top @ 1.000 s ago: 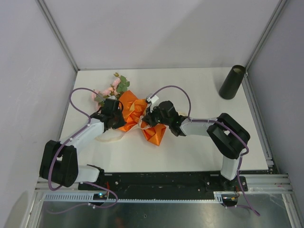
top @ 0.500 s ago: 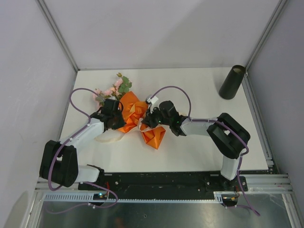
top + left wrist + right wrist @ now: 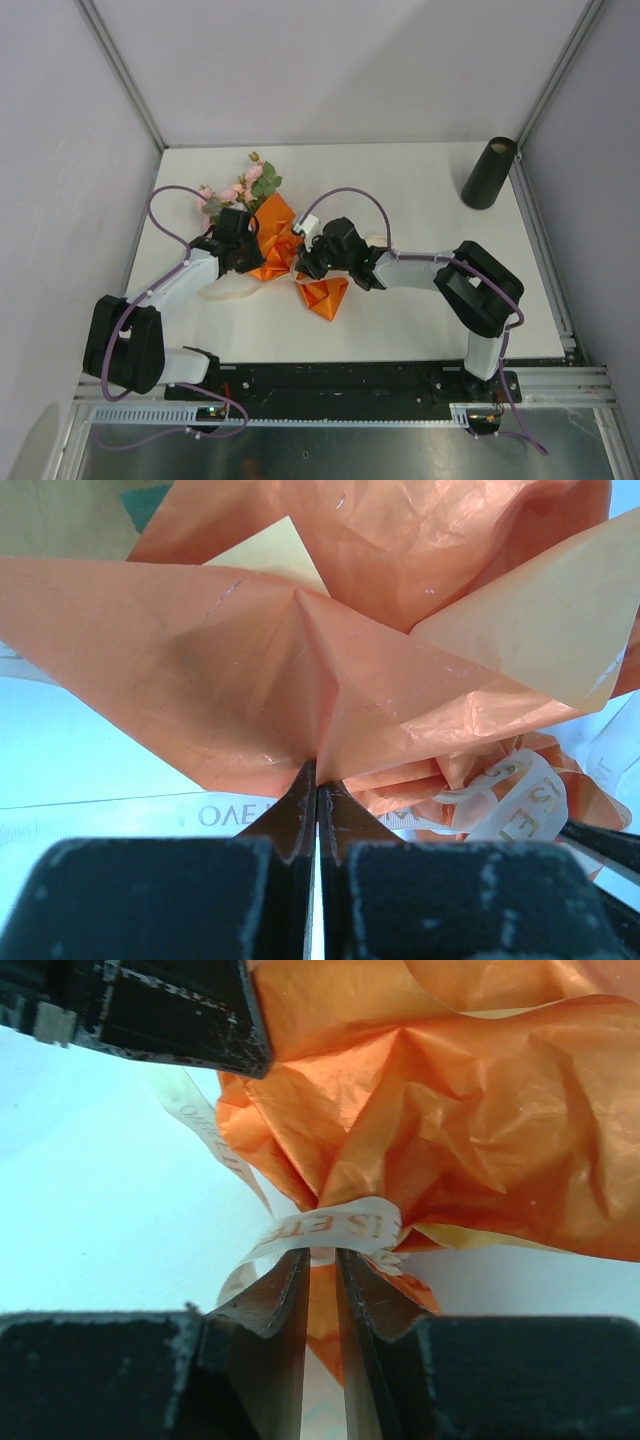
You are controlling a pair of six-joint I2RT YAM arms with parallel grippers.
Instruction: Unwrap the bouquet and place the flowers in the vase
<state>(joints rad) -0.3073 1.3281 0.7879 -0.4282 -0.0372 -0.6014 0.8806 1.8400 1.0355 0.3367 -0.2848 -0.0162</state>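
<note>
The bouquet (image 3: 272,232) lies at the table's middle left, wrapped in orange-yellow paper (image 3: 250,660). The pink flowers (image 3: 238,189) and their green leaves stick out at its far end. A cream ribbon (image 3: 330,1228) with printed letters circles the pinched neck of the paper. My left gripper (image 3: 317,776) is shut on a fold of the orange paper. My right gripper (image 3: 320,1260) has its jaws a narrow gap apart, tips right against the ribbon band. The black vase (image 3: 489,172) stands upright at the far right corner, well away from both arms.
A loose tail of cream ribbon (image 3: 232,289) lies on the white table beside the left arm. A crumpled orange paper corner (image 3: 326,294) spreads toward the near edge. The left gripper's black body (image 3: 150,1010) sits close above the right gripper's view. Metal frame posts bound the table.
My right gripper has slid a little toward the table's near edge and its jaws have parted slightly. The orange paper has shifted and bunched. The left gripper keeps its hold.
</note>
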